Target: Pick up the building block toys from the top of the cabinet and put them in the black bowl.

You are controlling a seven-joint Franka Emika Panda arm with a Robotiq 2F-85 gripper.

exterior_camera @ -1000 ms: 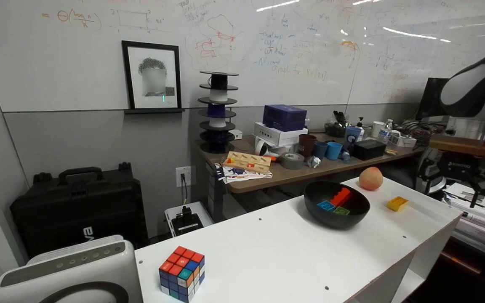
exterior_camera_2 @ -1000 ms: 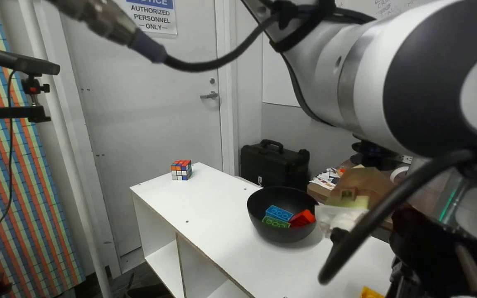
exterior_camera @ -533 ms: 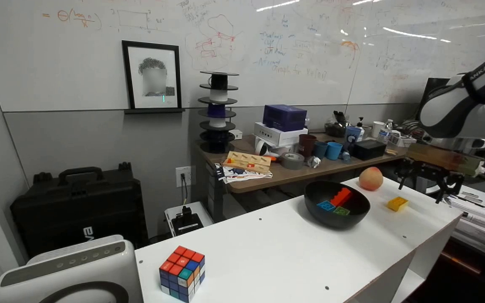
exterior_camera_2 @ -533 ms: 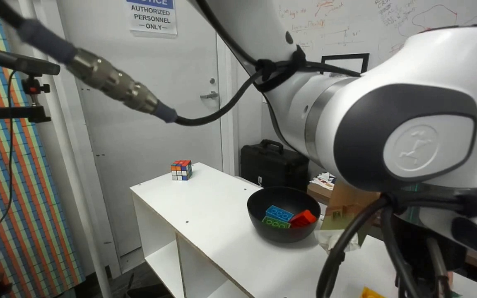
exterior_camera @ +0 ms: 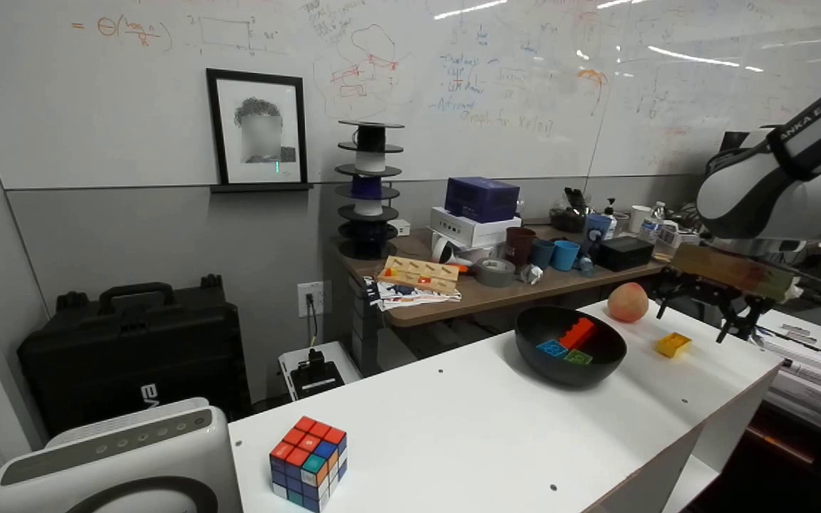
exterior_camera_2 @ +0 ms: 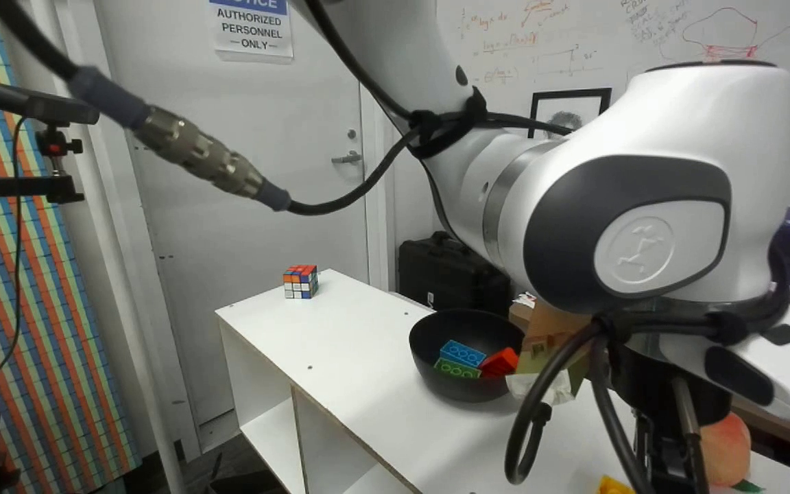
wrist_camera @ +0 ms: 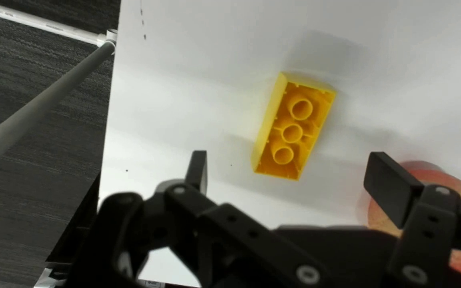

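Observation:
Hollow side up, the yellow building block [wrist_camera: 292, 132] lies on the white cabinet top [exterior_camera: 453, 420]; only a corner of the yellow block [exterior_camera_2: 613, 486] shows at the bottom of an exterior view. My gripper [wrist_camera: 288, 170] hangs above the cabinet, open, its fingers apart on either side of the block's near end with nothing held. In an exterior view the gripper [exterior_camera: 690, 326] is above and right of that block. The black bowl [exterior_camera: 569, 372] holds a red block [exterior_camera: 577, 333], a blue block [exterior_camera: 551, 348] and a green block [exterior_camera: 578, 357].
A peach-like ball [exterior_camera: 628, 302] sits close to the yellow block, partly behind one finger in the wrist view. The puzzle cube [exterior_camera: 308, 463] stands at the cabinet's far end. A cluttered brown desk [exterior_camera: 482, 296] runs behind. The arm's cables [exterior_camera_2: 532, 439] loop near the bowl.
My arm has come down and across toward the yellow block, shifting left in both exterior views. The jaws stay open. Blocks, bowl and cube have not moved.

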